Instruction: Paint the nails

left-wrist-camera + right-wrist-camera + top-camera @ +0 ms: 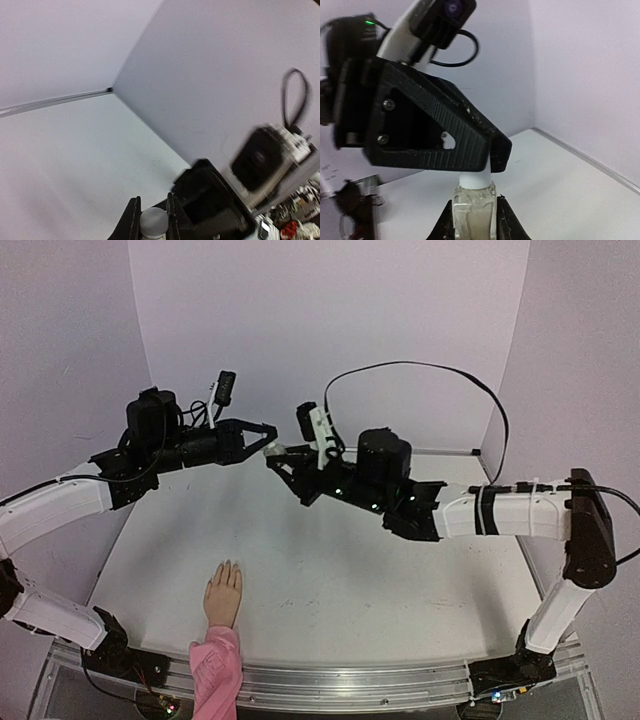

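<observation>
From above, both arms are raised over the far half of the table, their tips meeting in mid-air. The left gripper and the right gripper both close in on a small bottle, which shows only as a pale speck between them. The mannequin hand lies flat near the table's front edge on the left, fingers pointing away from the arm bases, with its pink sleeve reaching over the edge. The nails sit at those fingertips, well apart from both grippers (they are too small to tell from the skin).

In the left wrist view, the dark fingers are clamped on a round white cap. The right arm's black gripper body and its camera are just beside it.

In the right wrist view, the fingers are pinched on the clear bottle body, which stands upright. Its white top goes up under the left gripper's black finger, probably gripped there, though the contact itself is hidden.
</observation>
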`<state>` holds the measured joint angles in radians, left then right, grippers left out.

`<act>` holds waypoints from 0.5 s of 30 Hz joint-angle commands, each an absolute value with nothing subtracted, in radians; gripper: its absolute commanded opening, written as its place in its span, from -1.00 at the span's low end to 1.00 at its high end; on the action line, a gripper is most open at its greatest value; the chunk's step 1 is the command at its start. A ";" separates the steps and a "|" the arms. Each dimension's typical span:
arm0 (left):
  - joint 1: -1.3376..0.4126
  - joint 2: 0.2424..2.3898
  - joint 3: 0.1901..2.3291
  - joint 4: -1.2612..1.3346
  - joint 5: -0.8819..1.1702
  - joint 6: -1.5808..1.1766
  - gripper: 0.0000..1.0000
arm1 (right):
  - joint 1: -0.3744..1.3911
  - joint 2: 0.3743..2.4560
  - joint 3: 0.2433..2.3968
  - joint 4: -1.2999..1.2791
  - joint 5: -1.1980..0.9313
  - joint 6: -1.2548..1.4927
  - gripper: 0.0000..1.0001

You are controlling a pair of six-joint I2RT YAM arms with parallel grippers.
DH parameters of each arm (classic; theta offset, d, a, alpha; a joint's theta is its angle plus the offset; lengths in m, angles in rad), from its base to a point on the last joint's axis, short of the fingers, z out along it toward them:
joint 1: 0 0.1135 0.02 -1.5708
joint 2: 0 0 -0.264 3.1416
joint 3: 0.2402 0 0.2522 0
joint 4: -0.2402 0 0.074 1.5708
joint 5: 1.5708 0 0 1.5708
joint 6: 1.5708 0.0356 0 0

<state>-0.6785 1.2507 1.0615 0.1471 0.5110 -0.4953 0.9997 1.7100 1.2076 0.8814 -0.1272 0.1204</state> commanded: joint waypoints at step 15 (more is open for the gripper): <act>-0.776 1.260 1.223 -0.224 0.204 -0.467 -0.99 | 1.067 1.864 1.336 0.966 0.355 -0.097 -1.00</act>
<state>-0.7525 1.3014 1.1656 -0.1925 0.1089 -0.5064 1.1393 1.9224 1.3113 0.9516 0.4892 -0.1635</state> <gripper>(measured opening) 0.137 0.219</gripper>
